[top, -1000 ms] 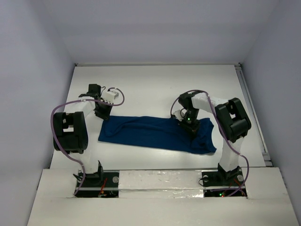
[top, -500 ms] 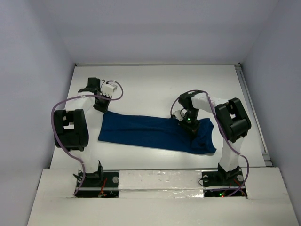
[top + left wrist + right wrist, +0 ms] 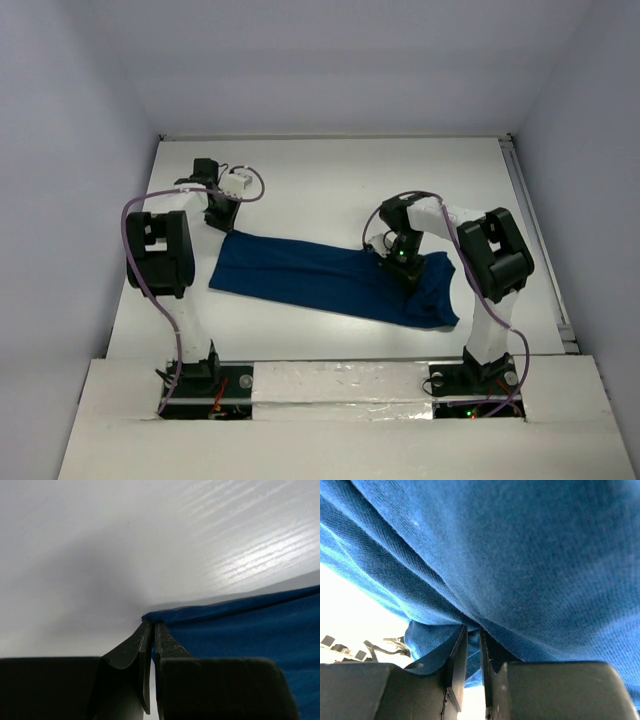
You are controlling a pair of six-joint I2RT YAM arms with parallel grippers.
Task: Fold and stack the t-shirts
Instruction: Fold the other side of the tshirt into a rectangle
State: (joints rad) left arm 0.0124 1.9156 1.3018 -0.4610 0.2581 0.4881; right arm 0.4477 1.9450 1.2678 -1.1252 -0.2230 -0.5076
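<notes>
You had one dark navy-blue cloth t-shirt [image 3: 320, 275] on the white table [image 3: 330, 170], and two arms with one gripper each. The shirt lay drawn out as a long band across the table, its left far corner at the left gripper [image 3: 223, 226] and its rumpled right end under the right gripper [image 3: 402, 264]. Your left gripper's fingers [image 3: 131, 650] were pressed almost together, nipping that corner of the cloth at their tips. Your right gripper's fingers [image 3: 456, 655] were likewise close together, with folds of the shirt caught at their tips. From above, both pairs of fingertips were too small to read. Cloth filled nearly the whole right wrist view, so you could not make out sleeves or a neckline there. Part of the shirt's right end was covered by the right arm.
</notes>
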